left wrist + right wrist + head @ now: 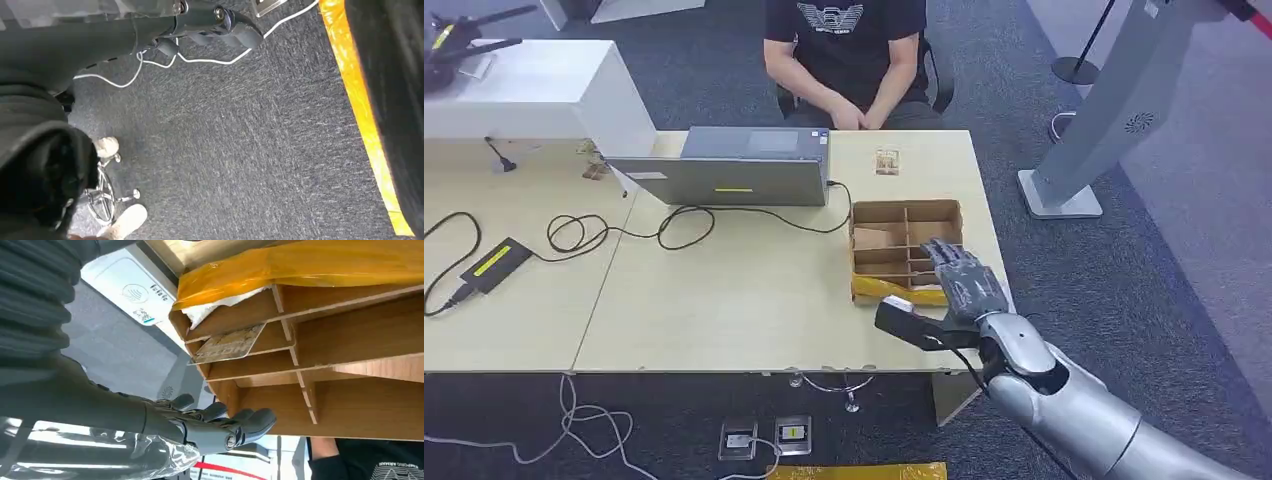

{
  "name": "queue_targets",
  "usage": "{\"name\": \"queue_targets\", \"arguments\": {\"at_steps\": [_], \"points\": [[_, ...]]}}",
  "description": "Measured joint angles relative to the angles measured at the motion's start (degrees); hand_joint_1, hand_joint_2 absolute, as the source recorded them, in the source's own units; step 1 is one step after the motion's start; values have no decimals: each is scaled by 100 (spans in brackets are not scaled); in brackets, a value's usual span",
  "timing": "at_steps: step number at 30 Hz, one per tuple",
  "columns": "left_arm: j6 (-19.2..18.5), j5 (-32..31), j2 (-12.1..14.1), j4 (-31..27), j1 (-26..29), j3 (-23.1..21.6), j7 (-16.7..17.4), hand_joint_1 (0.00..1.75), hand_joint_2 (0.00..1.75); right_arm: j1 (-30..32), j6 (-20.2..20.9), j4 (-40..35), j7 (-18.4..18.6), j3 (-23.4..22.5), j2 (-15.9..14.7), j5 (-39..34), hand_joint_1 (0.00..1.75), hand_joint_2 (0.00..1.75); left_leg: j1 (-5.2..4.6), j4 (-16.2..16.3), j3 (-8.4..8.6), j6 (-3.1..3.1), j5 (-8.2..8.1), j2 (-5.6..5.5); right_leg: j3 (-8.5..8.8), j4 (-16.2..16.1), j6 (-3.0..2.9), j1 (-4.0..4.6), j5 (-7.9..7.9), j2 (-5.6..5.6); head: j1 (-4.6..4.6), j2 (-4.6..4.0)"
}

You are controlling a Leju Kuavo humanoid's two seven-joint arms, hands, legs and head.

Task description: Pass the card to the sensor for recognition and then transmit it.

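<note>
Reaching over the box (904, 250) on the counter (744, 300), the right hand (959, 280) has empty, spread fingers (250, 422) that could nudge the card (227, 346) deeper into its compartment.

My right hand (959, 280) hovered over near edge of divided cardboard box (906, 248), fingers extended, nothing held. Box sat at desk's (724, 300) right end. Small card (886, 162) lay beyond box, near far edge. Laptop (729, 168) stood mid-desk; person (849, 55) sat behind.
</note>
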Motion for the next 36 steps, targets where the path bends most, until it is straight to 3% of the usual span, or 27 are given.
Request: {"name": "queue_targets", "arguments": {"at_steps": [31,36], "points": [[-151,-363,-37,0,-164,-2,-190,0,0,-18,-284,474,-15,-105,188,35,0,175,0,0,0,0,0,0,0,0,0,0,0,1,0,0],[-269,-41,-44,0,-168,13,-199,0,0,-18,-288,529,37,-149,212,103,0,175,0,0,0,0,0,0,0,0,0,0,0,0,0,-2]]}}
